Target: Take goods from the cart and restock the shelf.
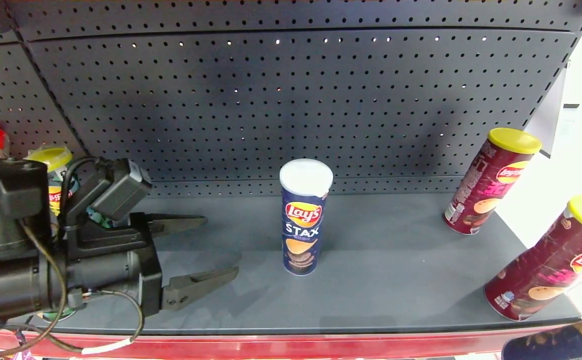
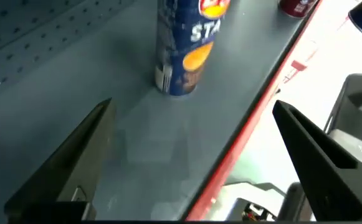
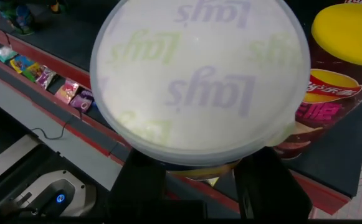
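Left gripper (image 1: 220, 245) spread wide over the shelf (image 1: 396, 280); right gripper (image 3: 202, 186) pinched a can.
The left gripper's two fingers (image 1: 180, 222) were far apart with nothing between them, low over the grey shelf floor near its front edge. The blue can (image 1: 303, 220) stood upright just past its fingertips, not touching them. Much farther out that way stood two dark red cans with yellow lids, the back red can (image 1: 491, 182) and the front red can (image 1: 546, 260). The right gripper's fingers were pressed on the sides of the held can (image 3: 199, 81), under its white lid. A red can was close beyond it.
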Controlling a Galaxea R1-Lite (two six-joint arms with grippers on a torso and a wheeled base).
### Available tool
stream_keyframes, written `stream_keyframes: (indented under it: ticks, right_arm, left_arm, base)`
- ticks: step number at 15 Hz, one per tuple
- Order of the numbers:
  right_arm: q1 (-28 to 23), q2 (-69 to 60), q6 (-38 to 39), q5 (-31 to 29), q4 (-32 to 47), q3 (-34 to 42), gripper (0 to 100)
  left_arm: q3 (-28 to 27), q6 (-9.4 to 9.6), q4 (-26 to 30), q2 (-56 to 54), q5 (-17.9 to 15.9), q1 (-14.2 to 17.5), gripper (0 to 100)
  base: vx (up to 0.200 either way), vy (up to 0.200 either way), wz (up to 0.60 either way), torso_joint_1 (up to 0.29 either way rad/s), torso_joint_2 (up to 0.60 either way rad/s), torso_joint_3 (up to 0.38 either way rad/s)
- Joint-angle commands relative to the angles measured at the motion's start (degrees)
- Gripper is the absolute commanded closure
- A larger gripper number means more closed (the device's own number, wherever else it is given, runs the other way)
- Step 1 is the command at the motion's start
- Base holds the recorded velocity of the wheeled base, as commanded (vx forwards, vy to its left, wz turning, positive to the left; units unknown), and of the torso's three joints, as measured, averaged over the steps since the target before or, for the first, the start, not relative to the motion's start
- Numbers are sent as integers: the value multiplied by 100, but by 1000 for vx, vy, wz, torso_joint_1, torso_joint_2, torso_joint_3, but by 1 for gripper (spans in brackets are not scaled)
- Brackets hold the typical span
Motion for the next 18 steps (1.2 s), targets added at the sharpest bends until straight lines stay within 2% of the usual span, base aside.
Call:
stream_keyframes:
  ticks: [1,7,15,18]
  right_arm:
    - [32,201,-8,1,1,-30,100]
    - [40,306,-8,1,-16,-135,100]
    - [40,306,1,-25,-8,-126,100]
    - [40,306,1,-34,-8,-126,100]
  left_arm:
    - [-381,-8,-269,821,-5,-160,0]
    - [-1506,-8,-401,1981,-31,-441,0]
    - [-2324,-16,-410,2675,-75,-547,0]
    - [-2464,-43,-401,2746,-163,-643,0]
  base:
    - [0,0,0,0,0,0]
    - [0,0,0,0,0,0]
    - [0,0,0,0,0,0]
    - [0,0,0,0,0,0]
